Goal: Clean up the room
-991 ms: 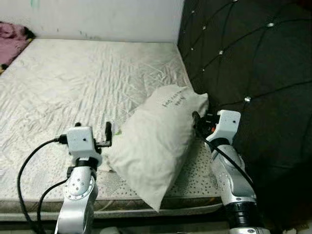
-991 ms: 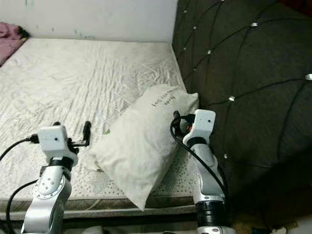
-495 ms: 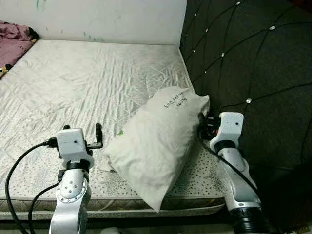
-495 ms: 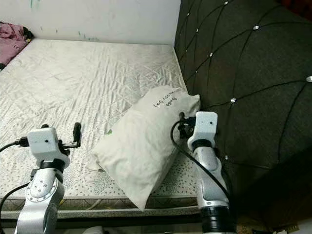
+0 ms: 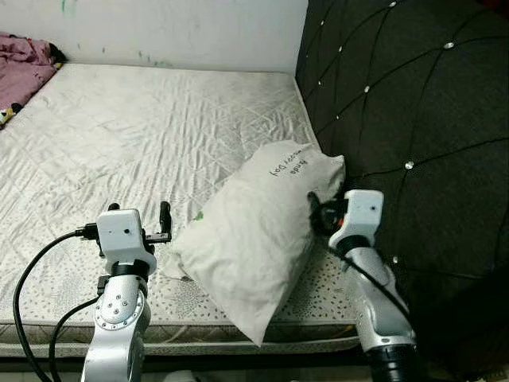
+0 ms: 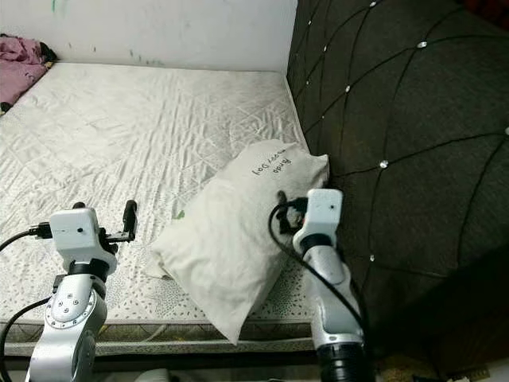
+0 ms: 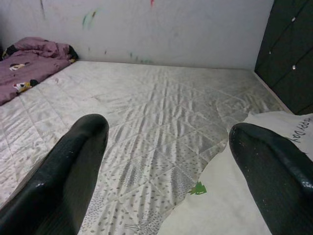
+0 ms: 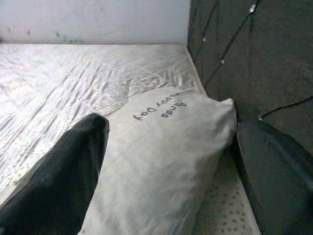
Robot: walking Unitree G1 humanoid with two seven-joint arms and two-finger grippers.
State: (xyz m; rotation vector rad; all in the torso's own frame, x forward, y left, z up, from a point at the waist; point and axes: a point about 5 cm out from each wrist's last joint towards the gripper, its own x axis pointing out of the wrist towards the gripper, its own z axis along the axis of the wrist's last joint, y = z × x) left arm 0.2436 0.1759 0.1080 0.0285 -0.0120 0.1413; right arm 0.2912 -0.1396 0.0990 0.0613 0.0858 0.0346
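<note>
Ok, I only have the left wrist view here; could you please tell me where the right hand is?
Observer: The right hand is open and straddles the pillow's end nearest the headboard.
Operator: Thanks. Does the pillow lie fully on the mattress?
Observer: No, its near corner hangs over the front edge of the mattress.
Operator: And how close is the right arm to the headboard?
Observer: It rises right alongside the dark tufted headboard; I cannot tell whether they touch.
</note>
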